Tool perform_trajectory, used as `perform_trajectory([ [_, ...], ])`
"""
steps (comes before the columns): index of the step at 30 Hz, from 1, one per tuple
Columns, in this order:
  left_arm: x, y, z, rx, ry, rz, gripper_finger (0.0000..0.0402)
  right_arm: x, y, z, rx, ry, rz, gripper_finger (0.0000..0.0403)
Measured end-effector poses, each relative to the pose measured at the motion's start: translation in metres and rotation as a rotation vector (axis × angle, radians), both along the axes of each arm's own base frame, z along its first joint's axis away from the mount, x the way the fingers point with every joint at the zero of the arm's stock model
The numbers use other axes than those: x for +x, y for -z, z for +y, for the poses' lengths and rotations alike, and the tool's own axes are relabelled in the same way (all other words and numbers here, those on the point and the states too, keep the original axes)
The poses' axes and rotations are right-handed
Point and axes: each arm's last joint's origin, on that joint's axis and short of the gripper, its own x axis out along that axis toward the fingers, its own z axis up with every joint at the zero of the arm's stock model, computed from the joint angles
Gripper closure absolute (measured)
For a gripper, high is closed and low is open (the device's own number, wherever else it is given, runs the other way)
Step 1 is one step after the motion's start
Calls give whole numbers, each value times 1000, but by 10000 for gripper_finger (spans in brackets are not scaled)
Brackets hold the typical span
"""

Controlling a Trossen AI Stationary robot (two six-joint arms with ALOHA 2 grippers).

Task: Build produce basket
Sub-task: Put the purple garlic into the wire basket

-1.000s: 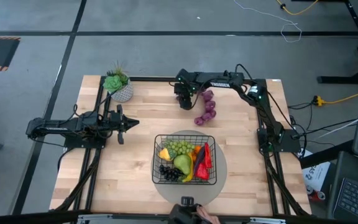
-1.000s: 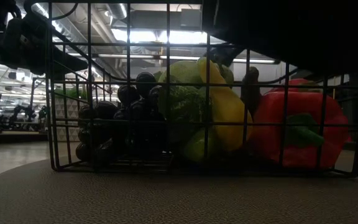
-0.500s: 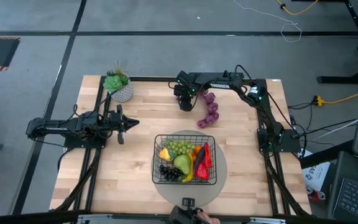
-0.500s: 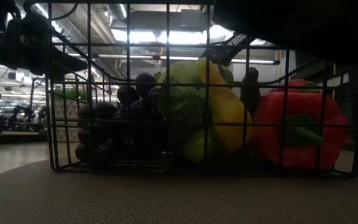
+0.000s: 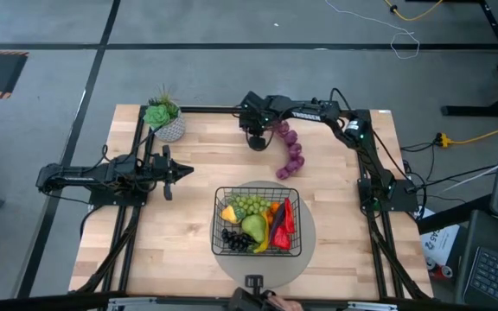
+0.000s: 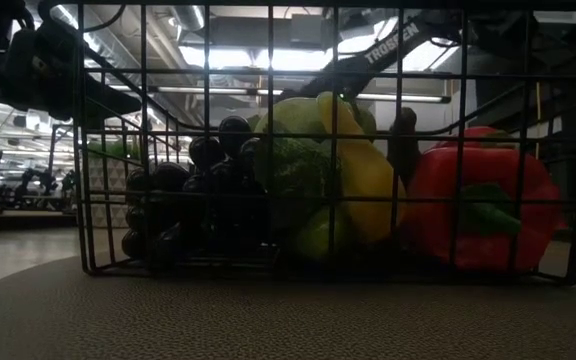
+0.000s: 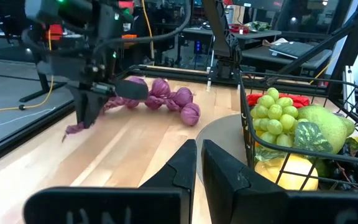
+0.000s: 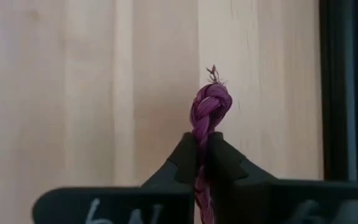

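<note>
Closing over the last second, our right gripper [image 8: 202,149] now has its jaws clamped on the twisted stem of the purple onion bunch [image 5: 290,149] at the far side of the table, right of centre, so we judge the bunch ready to lift toward the basket [image 5: 217,220], which sits near the front edge already holding most of the produce [image 5: 254,226]. Our left gripper [image 7: 199,163] waits at the left with its jaws together, holding nothing.

Readable lettering

We can read only white letters "TROSSEN" on a dark arm link [image 6: 388,50] in the low view, partly cut by basket wires; we make out no other text.
</note>
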Motion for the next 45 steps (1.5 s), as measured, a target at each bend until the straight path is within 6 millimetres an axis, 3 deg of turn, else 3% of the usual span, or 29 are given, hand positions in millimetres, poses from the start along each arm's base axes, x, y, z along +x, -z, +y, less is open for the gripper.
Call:
perform_trajectory([
  [10,0,0,0,0,0,0,382,24,-48,18,-20,-97,-112,400],
  [15,0,0,0,0,0,0,382,36,-92,41,-48,-209,-173,401],
  [20,0,0,0,0,0,0,382,35,-145,59,-114,-292,-231,401],
  [24,0,0,0,0,0,0,382,19,-181,79,-169,-328,-306,402],
  [36,0,0,0,0,0,0,382,-58,-292,128,-248,-346,-531,403],
  [40,0,0,0,0,0,0,382,-83,-316,147,-139,-405,-622,403],
  [45,0,0,0,0,0,0,382,-105,-336,174,133,-548,-736,403],
])
